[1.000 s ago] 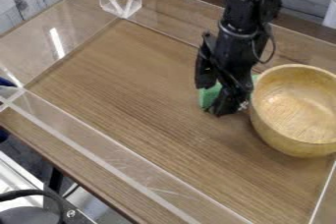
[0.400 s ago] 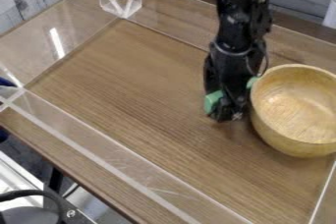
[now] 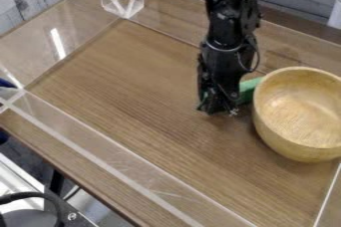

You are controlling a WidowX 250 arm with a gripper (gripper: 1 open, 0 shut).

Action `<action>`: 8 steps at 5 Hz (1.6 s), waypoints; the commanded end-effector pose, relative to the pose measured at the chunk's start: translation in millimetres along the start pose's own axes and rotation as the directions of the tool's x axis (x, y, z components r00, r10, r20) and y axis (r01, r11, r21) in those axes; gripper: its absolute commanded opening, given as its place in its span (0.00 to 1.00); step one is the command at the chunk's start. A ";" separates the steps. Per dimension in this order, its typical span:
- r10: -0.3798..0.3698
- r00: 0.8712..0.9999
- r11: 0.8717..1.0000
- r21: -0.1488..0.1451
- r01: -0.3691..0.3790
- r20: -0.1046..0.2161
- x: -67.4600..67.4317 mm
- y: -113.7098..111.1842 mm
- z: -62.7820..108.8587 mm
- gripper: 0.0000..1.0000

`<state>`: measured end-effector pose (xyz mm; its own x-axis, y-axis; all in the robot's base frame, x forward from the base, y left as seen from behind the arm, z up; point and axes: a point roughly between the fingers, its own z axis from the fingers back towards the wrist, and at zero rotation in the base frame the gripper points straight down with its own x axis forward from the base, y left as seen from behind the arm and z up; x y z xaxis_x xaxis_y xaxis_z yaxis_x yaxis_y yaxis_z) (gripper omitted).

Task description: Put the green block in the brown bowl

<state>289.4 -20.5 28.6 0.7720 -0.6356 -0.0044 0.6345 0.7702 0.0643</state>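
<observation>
The green block [image 3: 248, 89] shows as a small bright green piece sticking out to the right of my gripper [image 3: 220, 102], just off the wooden tabletop. The dark fingers are shut on the block and hide most of it. The brown bowl [image 3: 284, 143] stands directly to the right, round and light tan, with nothing showing inside it. The block's free end lies close to the bowl's left rim. My arm comes down from the top middle of the view.
Low clear acrylic walls [image 3: 80, 136] fence the wooden tabletop [image 3: 120, 82] on all sides. A small clear acrylic stand [image 3: 120, 0] sits at the back left corner. Dark cables or gear [image 3: 27, 211] lie outside the wall at bottom left.
The gripper went from open around the block to shut on it. The arm has shifted slightly left and turned, and the green end now pokes out on the right toward the bowl.
</observation>
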 end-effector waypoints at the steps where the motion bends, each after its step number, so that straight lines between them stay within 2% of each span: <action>1: 0.001 0.998 1.000 0.028 -0.002 0.065 12.2 11.5 18.5 0.00; 2: 0.004 0.998 1.000 0.012 -0.005 0.063 13.8 13.0 14.8 0.00; 4: -0.059 0.998 0.998 -0.009 0.060 0.033 22.1 24.6 1.0 0.00; 6: -0.039 0.999 0.999 -0.021 0.040 0.031 30.7 24.4 -7.7 0.00; 8: -0.042 0.999 0.999 -0.027 0.042 -0.009 25.7 28.3 -10.7 0.00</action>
<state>325.8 -16.5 19.4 0.7443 -0.6676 -0.0188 0.6678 0.7437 0.0298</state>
